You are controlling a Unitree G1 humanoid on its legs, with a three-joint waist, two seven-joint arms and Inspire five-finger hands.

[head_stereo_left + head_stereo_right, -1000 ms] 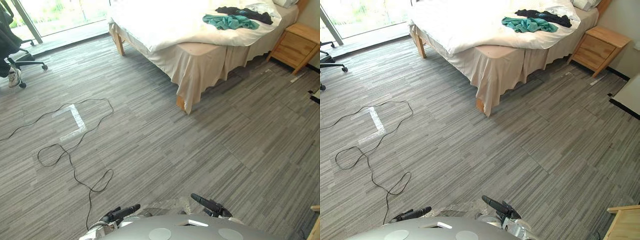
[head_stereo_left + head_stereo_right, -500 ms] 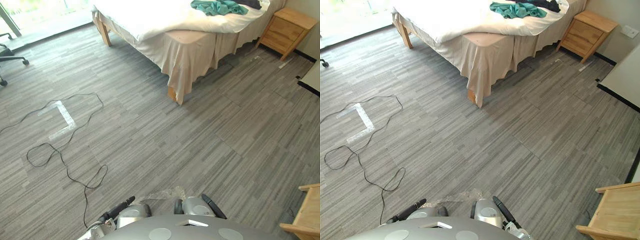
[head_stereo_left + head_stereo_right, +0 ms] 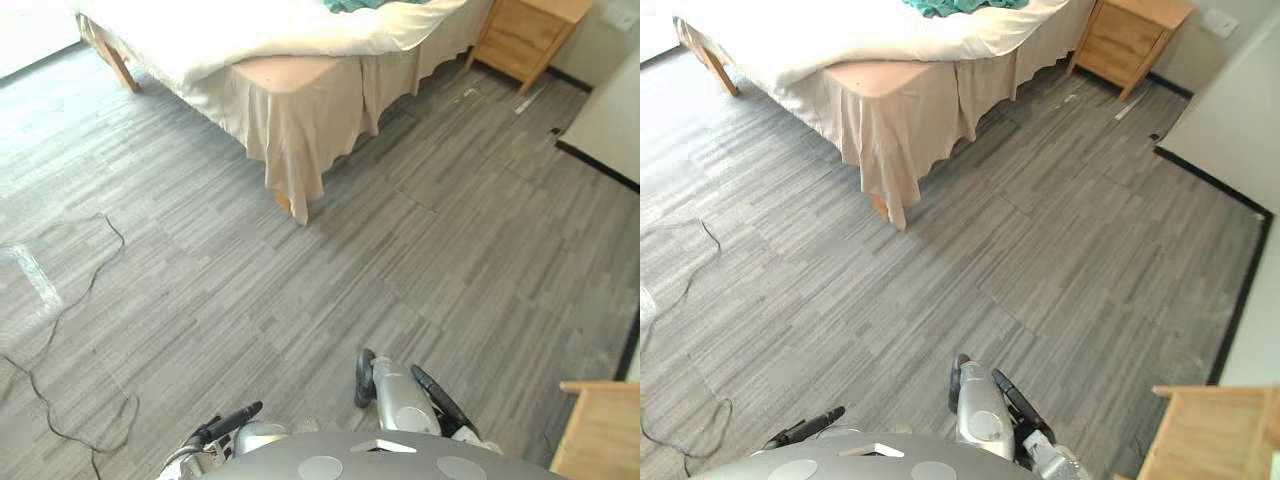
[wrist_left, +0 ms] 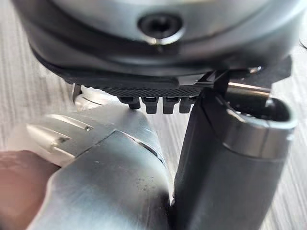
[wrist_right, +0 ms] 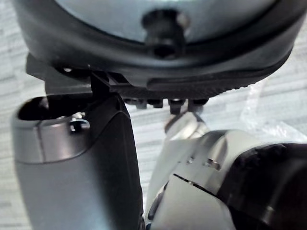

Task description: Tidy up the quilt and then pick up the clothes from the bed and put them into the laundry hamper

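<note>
– So, hands?
– Left hand [image 3: 230,422] low at the near edge of the head views, fingers straight out, nothing in them. Right hand [image 3: 437,397] beside it on the robot's right, fingers also straight and empty. Both hang over bare grey floor [image 3: 300,280].
– Wrist cams agree?
– Yes. Each shows its own thumb standing up and a row of fingertips past it, with floor beyond and no cloth.
– Clothes?
– Teal garment [image 3: 955,7] lies crumpled on the bed [image 3: 300,130], at the far edge of the head views and partly cut off, well apart from both hands.
– Quilt?
– White quilt [image 3: 250,30] is spread over the bed top and droops over the near side. The corner of the bed nearest the robot is uncovered, showing beige, with the skirt hanging to the floor.
– Anything else?
– Wooden nightstand [image 3: 520,30] just beside the bed, on the right. Corner of another pale wooden piece [image 3: 600,430] near the right hand.
</note>
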